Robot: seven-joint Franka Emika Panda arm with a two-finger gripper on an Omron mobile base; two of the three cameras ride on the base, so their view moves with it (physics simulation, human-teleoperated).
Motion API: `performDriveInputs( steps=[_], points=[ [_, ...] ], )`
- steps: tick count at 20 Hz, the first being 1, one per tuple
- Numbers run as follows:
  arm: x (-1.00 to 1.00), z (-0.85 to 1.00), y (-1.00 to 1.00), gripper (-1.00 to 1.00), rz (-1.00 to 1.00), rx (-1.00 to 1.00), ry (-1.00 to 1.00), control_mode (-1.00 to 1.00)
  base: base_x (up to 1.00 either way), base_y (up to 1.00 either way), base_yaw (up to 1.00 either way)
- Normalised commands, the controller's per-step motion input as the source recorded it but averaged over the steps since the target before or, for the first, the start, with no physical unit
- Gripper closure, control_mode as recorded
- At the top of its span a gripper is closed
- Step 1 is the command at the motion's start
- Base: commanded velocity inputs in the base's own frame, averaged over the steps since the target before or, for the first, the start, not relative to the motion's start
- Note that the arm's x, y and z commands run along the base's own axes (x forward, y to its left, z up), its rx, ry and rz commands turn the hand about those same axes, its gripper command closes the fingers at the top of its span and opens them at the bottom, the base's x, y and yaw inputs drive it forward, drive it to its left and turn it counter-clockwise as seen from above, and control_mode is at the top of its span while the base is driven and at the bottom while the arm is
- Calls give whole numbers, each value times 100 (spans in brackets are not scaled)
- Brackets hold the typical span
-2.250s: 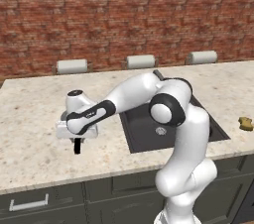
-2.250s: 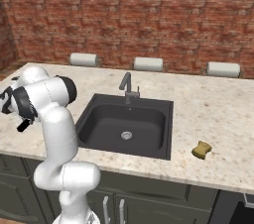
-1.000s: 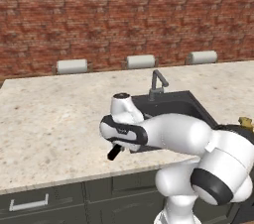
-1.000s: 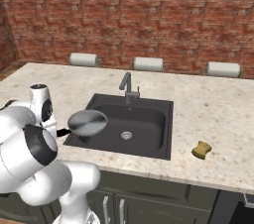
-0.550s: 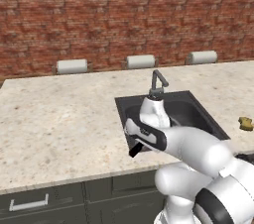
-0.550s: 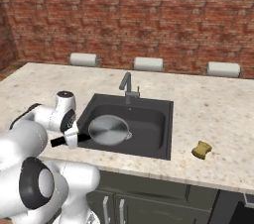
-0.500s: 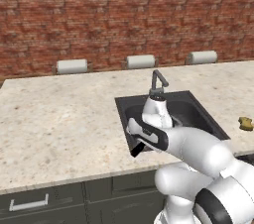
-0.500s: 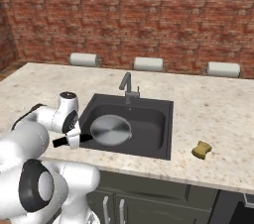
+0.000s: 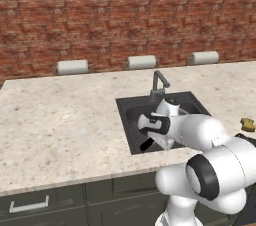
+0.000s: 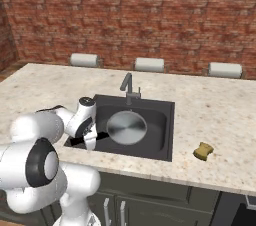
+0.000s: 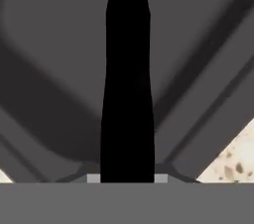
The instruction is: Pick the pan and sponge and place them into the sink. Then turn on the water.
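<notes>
Fingers (image 10: 90, 142) pinching round grey metal pan's (image 10: 126, 127) straight black handle over black rectangular sink (image 10: 162, 142).

- Arm (image 9: 200, 132) folded low, forearm reaching forward and to the robot's left from the elbow.
- Wrist bent down, hand angled down.
- Gripper (image 10: 90, 142) clamped on the pan's black handle (image 11: 127, 84); the handle runs straight out between the fingertips in the hand view.
- Fingers themselves mostly hidden by the handle and the hand body.
</notes>
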Motion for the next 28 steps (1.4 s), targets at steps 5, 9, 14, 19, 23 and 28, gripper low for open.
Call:
performDriveInputs(
  steps=[5,9,14,19,23,28],
  points=[
    [99,-2,-12,100,-1,1,0,-100,0,0,0],
    [91,-8,-32,100,0,6,1,-100,0,0,0],
    [56,-27,-51,100,-2,5,0,-100,0,0,0],
    [48,-34,-41,100,-6,2,4,-100,0,0,0],
    [62,-41,-19,100,-9,0,8,-100,0,0,0],
    [29,-35,-31,100,-8,2,6,-100,0,0,0]
  ],
)
